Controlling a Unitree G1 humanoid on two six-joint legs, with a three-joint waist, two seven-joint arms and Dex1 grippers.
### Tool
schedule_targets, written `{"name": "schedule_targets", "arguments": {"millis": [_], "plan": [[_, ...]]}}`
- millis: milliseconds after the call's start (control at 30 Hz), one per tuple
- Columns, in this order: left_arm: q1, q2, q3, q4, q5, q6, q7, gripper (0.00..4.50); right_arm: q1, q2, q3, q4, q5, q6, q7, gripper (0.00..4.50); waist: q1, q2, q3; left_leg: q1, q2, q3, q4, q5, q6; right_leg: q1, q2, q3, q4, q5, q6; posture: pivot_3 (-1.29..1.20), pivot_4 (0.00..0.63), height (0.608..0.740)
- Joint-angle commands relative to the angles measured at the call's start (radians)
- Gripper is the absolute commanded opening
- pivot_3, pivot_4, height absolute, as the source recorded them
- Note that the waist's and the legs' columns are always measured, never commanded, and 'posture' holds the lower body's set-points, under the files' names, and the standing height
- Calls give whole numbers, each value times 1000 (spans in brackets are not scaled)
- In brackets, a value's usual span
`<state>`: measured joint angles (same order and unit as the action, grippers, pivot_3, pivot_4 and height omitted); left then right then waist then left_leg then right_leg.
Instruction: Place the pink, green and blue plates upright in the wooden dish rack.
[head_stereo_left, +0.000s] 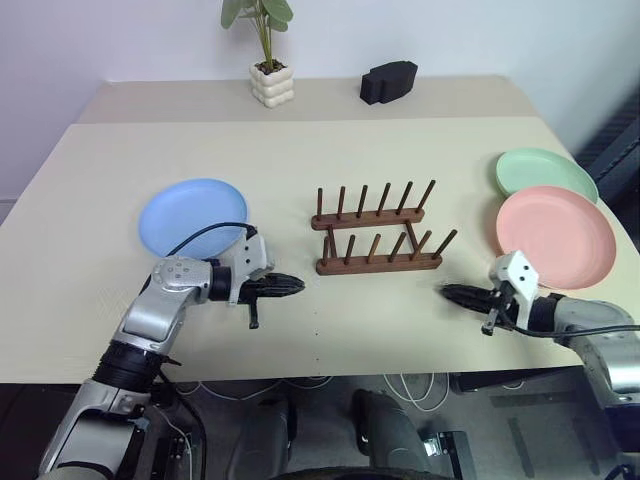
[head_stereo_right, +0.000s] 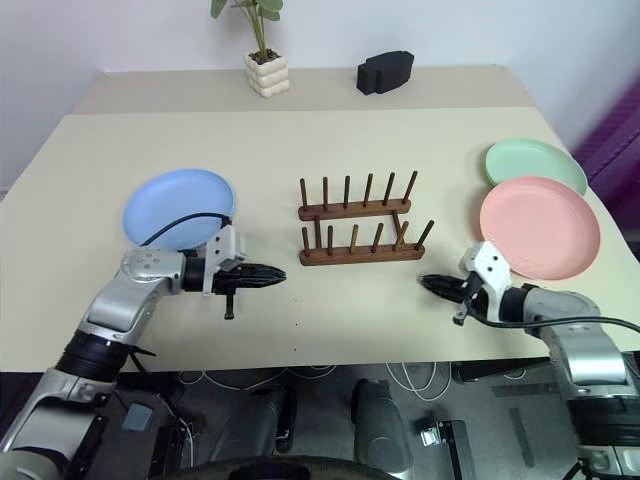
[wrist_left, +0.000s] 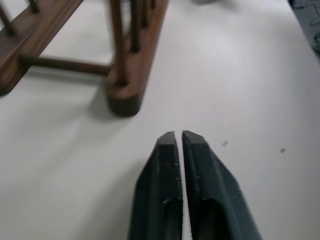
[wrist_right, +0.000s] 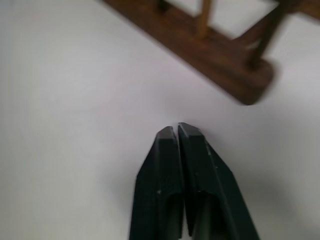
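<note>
The wooden dish rack (head_stereo_left: 378, 238) stands empty in the middle of the table, its pegs upright. A blue plate (head_stereo_left: 192, 216) lies flat to its left. At the right, the pink plate (head_stereo_left: 556, 236) lies flat, overlapping the edge of the green plate (head_stereo_left: 545, 173) behind it. My left gripper (head_stereo_left: 297, 286) is shut and empty, low over the table just left of the rack's near rail (wrist_left: 131, 80). On the other side my right gripper (head_stereo_left: 447, 291) points at the rack's right end (wrist_right: 250, 80), shut on nothing, with the pink plate behind it.
A potted plant in a white pot (head_stereo_left: 272, 82) and a black object (head_stereo_left: 388, 81) stand at the back of the table. The table's front edge (head_stereo_left: 320, 375) runs just below both grippers. Bare tabletop lies between the grippers, in front of the rack.
</note>
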<state>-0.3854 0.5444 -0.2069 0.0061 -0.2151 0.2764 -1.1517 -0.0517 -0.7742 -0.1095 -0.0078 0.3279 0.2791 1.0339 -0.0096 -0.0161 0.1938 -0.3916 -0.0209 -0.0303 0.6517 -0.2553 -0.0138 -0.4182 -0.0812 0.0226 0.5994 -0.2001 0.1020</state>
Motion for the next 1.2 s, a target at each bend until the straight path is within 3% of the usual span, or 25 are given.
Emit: {"name": "schedule_targets", "arguments": {"millis": [33,467,1200], "plan": [[9,-40,-44,-50,41,7,75,31,-39,22,21,-18,-33,-29,-42,0,-1,0,0,0,0,0,0,0,0,0,0,0,0,0,0,0,150,734],[-38,-201,-79,87,224,-61,406,31,-166,119,122,102,-229,-157,-234,0,-2,0,0,2,-2,0,1,0,0,2,1,0,1,1,1,0,150,734],[-69,-204,-55,199,266,-128,539,31,-304,193,155,259,-324,-285,-344,0,-4,0,-1,2,-2,0,1,0,0,2,1,0,1,2,3,0,150,734]]}}
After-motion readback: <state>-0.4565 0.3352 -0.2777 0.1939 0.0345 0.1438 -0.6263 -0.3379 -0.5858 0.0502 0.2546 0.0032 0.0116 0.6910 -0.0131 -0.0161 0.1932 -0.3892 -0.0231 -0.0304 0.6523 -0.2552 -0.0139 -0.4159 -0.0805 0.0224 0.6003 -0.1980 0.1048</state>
